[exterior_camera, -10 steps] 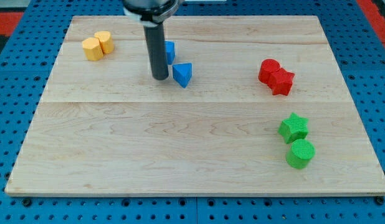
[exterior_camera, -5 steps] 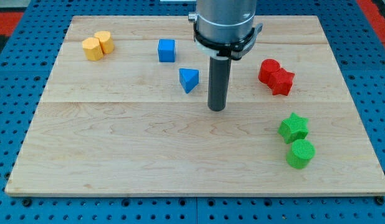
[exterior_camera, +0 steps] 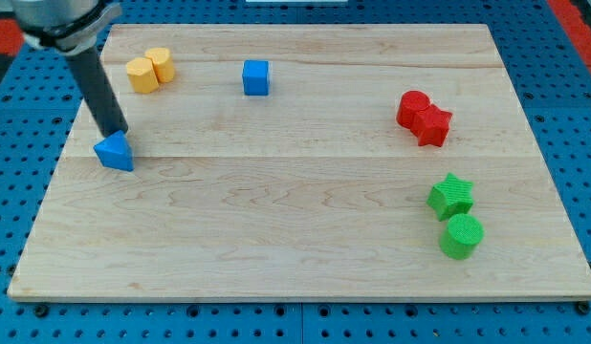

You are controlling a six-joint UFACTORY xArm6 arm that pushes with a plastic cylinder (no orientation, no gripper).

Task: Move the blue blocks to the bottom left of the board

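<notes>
A blue triangular block [exterior_camera: 115, 152] lies at the view's left, about mid-height on the wooden board [exterior_camera: 305, 229]. My tip [exterior_camera: 114, 131] rests just above it, touching or nearly touching its top edge. A blue cube [exterior_camera: 256, 77] sits near the view's top, left of centre, well to the right of my tip.
Two yellow blocks [exterior_camera: 149, 70] sit together at the view's top left, just right of my rod. Two red blocks [exterior_camera: 423, 117] sit at the right. A green star [exterior_camera: 451, 196] and a green cylinder [exterior_camera: 461, 236] sit at the lower right.
The blue triangular block has moved far left and slightly down, from near the centre to the left side. My rod swung from the middle to the left. The blue cube stayed put.
</notes>
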